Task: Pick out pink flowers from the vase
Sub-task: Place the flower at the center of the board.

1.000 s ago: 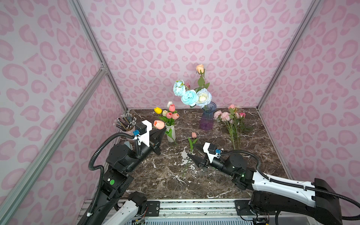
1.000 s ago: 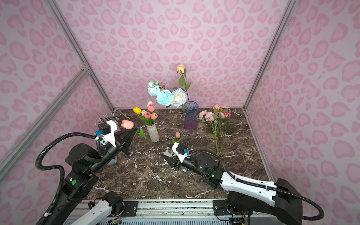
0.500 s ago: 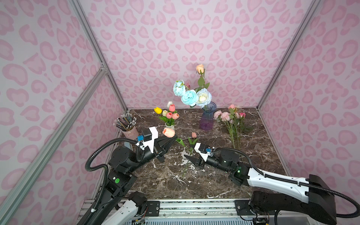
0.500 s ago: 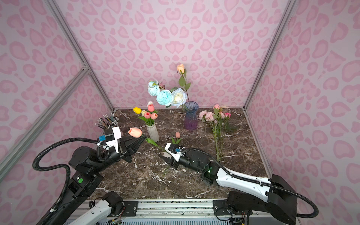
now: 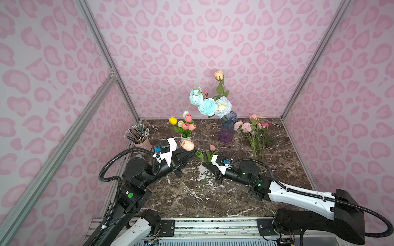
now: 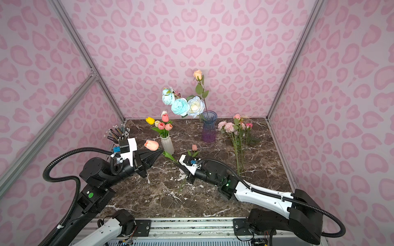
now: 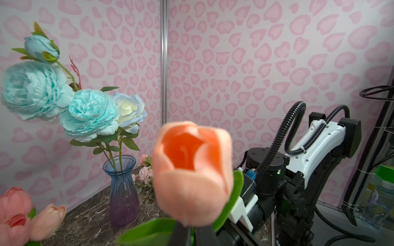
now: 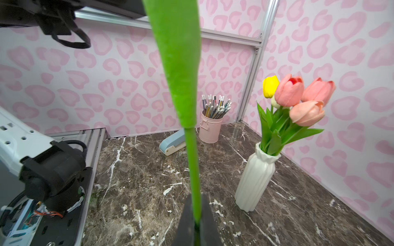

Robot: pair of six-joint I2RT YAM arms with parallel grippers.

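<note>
Two grips on one salmon-pink tulip (image 5: 187, 145). My left gripper (image 5: 193, 151) pinches under the bloom, right gripper (image 5: 205, 165) clamps the stem lower.

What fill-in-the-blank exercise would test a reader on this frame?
The left end effector grips the pink tulip just below its ____.
The right end effector is ____ on the same stem.
The pink cup holds ____.
The yellow tulip stands in the ____ vase.
Missing words: bloom; shut; pencils; white.
</note>
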